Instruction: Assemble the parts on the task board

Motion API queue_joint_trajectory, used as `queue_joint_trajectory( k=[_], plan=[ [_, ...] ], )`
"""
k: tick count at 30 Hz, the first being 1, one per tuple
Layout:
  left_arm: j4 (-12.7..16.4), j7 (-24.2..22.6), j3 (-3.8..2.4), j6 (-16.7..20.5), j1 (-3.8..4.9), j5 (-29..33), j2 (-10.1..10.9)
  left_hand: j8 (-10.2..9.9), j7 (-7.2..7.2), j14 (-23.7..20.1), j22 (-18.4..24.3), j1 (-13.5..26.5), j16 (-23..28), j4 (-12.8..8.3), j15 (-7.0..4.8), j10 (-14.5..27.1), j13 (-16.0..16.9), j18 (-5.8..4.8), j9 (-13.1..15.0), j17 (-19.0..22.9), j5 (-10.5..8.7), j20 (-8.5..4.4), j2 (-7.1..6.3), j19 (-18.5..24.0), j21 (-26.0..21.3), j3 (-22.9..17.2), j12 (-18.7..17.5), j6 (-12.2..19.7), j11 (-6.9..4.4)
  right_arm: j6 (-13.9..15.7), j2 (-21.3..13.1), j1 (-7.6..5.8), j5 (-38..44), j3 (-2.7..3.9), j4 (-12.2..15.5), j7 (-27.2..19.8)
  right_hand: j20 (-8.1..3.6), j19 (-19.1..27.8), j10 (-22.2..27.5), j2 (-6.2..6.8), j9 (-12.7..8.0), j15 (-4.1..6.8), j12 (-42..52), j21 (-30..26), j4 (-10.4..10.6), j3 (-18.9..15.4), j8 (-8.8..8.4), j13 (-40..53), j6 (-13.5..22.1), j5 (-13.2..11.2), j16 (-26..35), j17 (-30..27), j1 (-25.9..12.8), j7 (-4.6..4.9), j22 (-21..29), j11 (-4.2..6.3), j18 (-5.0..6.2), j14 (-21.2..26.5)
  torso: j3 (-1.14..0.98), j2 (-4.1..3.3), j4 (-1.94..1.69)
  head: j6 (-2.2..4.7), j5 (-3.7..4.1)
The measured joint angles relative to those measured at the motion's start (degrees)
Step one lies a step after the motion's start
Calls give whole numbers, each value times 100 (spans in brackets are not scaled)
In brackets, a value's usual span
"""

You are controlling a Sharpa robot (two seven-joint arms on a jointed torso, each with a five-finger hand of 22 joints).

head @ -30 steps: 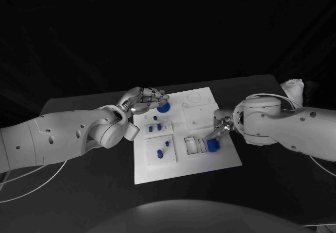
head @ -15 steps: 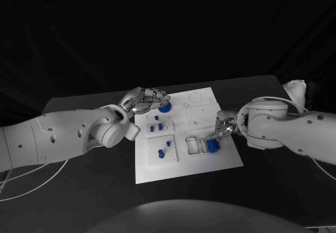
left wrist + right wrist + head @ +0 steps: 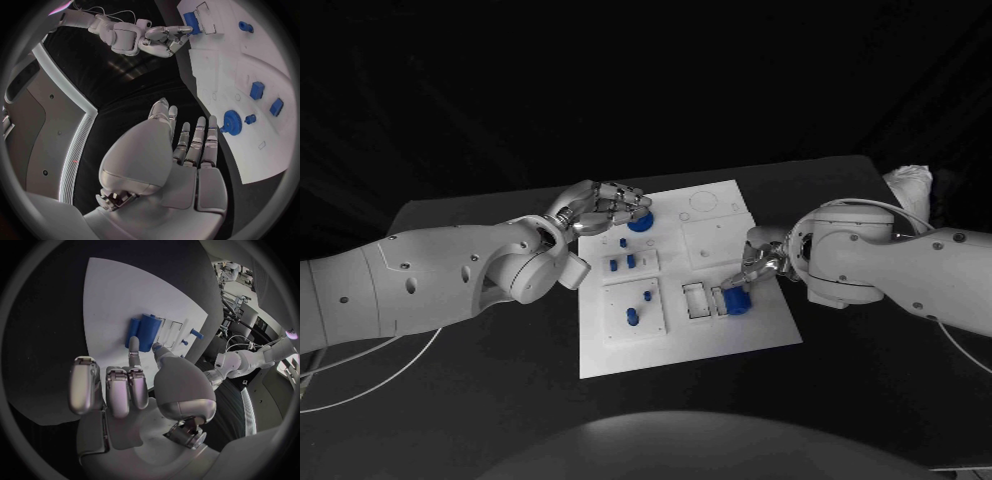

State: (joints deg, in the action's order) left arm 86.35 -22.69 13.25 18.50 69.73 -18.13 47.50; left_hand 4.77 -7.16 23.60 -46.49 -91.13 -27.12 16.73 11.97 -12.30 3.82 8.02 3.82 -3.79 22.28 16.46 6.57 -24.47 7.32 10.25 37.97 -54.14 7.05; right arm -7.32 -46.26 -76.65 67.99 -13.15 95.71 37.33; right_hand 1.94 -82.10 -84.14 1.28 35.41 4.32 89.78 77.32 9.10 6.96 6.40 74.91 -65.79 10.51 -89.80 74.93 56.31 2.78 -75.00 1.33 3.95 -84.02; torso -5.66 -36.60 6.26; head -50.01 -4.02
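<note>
The white task board (image 3: 678,345) lies mid-table. My right hand (image 3: 751,266) pinches the far end of a blue block (image 3: 736,301) between thumb and a finger, the block standing at the board's right edge beside two white slots (image 3: 694,298). In the right wrist view the block (image 3: 146,331) sits just past my fingertips (image 3: 134,343). My left hand (image 3: 599,208) hovers at the board's far left corner, holding nothing, fingertips (image 3: 213,125) just short of a blue gear (image 3: 232,123), (image 3: 640,224).
More blue parts sit on the board's left half: two small blocks (image 3: 620,265), a peg (image 3: 619,243), and an oval piece (image 3: 630,317). The black table (image 3: 488,330) has free room in front of the board. Cables (image 3: 358,372) trail off at the left.
My right hand and the blue block have shifted a little left, closer to the white slots. My left hand has stayed by the gear.
</note>
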Motion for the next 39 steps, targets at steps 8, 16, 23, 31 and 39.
queue_joint_trajectory(
  k=[8, 16, 23, 31, 39],
  plan=[
    [-10, 25, 0, -8, -1, 0, -19, 0, 0, 0, 5, 0, 0, 0, 0, -21, 0, 0, 0, 0, 0, 0, 0, 0, 0, 0, 0, 0, 20, 106, 13, -19, -203, 16, -20, -51, 22, -21, 29, -60, 1, -43, 0, 0, -82, 34, -233, 0, 278, 0, 0, -1, 63, 128, 0, -93, 0, 0, 0, -2, 0, 0, 7],
    [-12, 50, 0, -14, -1, 0, -24, 0, -13, 0, 5, 0, 0, 0, 0, -21, 0, 0, 0, 0, 0, 0, 0, 0, 0, 0, 0, -13, 20, 168, 37, -10, -354, 6, -62, -77, 63, -18, 10, -58, -328, -63, 0, 0, -136, 57, -376, 0, 459, -2, 0, -1, 123, 132, 0, -114, 0, 20, 1, -2, 0, 0, -2],
    [-12, 73, 0, -19, -2, 0, -21, 0, -20, 0, 5, 0, 0, 0, 0, -21, 0, 0, 0, 0, 0, 0, 0, 0, 0, 0, 0, -21, 20, 227, 27, 12, -474, 2, -45, -148, 84, 3, 31, -66, -414, -83, 0, 0, -224, 96, -287, 0, 407, 50, 0, -1, 210, 142, 0, -134, 0, 1, 1, -1, 0, 0, -18],
    [-15, 101, 0, -30, -2, 0, -28, 22, -20, 0, 5, 0, 0, 0, 0, 1, 0, 0, 0, 0, 0, 0, 0, 0, 0, 0, -1, -21, 41, 335, -19, 26, -542, -4, -12, -241, 84, 3, 11, -88, -452, -83, 0, 0, -255, 112, -286, -1, 404, 71, 0, -2, 232, 139, 0, -155, 0, 1, 1, -1, 2, 0, -20],
    [-17, 126, 0, -40, -2, -1, -31, 22, -20, 0, 5, 0, -23, 0, 0, 1, 0, 0, 0, 0, 0, 0, 0, 0, 0, 0, -1, -21, 41, 383, -35, 33, -568, -8, -11, -277, 84, 3, 10, -88, -454, -83, 0, 0, -272, 96, -287, -1, 397, 71, 0, -2, 232, 132, 0, -155, 0, 0, 1, -1, 3, 0, -20]
  ],
)
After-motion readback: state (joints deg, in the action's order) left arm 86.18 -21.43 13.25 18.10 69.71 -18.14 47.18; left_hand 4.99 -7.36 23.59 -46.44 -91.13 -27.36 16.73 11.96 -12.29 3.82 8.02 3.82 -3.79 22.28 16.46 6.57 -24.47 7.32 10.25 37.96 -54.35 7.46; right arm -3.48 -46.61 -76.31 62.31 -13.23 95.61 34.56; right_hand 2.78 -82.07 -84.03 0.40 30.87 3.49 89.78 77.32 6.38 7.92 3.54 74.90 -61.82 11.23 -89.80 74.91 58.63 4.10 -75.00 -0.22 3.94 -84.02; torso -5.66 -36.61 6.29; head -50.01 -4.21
